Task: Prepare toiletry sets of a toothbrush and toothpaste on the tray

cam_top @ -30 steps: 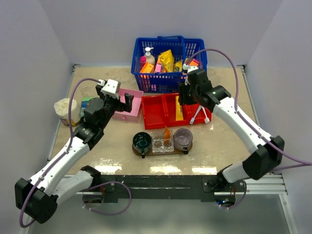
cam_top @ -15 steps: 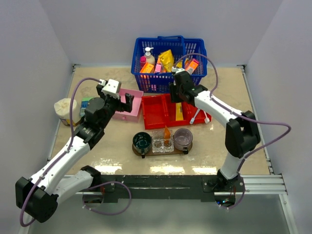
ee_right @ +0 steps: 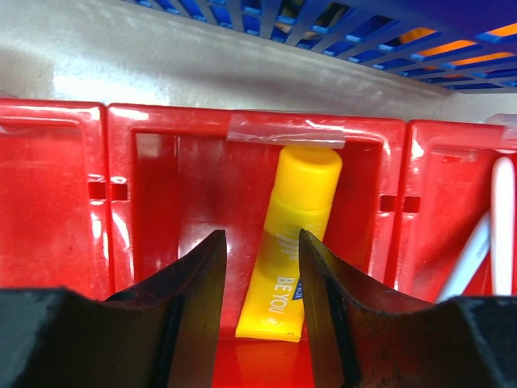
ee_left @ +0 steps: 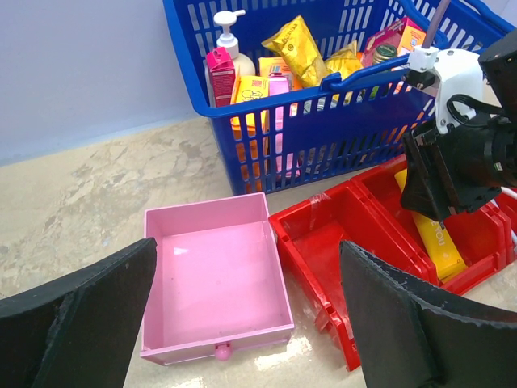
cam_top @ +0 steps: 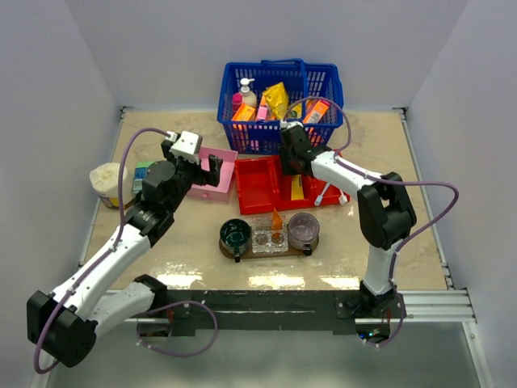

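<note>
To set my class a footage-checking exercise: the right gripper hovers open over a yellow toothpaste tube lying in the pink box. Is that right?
Not quite. The toothpaste tube lies in the middle compartment of the red bin, not in the pink box. The right wrist view shows this. The rest holds: the right gripper hovers open over it.

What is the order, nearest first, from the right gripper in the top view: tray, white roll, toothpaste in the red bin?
1. toothpaste, directly under the right gripper.
2. tray, toward the arm bases.
3. white roll, far left.
</note>
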Action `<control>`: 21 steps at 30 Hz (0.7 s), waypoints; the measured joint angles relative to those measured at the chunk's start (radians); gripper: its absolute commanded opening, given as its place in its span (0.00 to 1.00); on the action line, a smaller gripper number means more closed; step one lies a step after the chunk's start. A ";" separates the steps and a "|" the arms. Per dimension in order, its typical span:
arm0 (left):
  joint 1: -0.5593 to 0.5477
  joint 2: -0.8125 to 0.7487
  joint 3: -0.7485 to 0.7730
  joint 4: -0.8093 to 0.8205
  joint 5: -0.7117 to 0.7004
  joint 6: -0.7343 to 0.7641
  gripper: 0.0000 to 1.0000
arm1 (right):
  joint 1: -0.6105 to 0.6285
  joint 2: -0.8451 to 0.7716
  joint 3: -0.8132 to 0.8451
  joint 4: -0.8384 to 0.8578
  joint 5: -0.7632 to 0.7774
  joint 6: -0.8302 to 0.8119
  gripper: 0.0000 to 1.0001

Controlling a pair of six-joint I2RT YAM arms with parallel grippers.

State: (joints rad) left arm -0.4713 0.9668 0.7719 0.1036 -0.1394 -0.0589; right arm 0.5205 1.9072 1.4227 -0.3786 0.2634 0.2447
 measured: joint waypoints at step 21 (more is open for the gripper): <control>0.000 0.010 0.000 0.000 0.002 0.000 0.98 | -0.018 0.004 -0.010 0.013 0.034 -0.004 0.44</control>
State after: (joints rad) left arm -0.4713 0.9768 0.7719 0.1032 -0.1375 -0.0589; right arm 0.5026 1.9114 1.4128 -0.3653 0.2970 0.2409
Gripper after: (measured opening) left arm 0.983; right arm 0.441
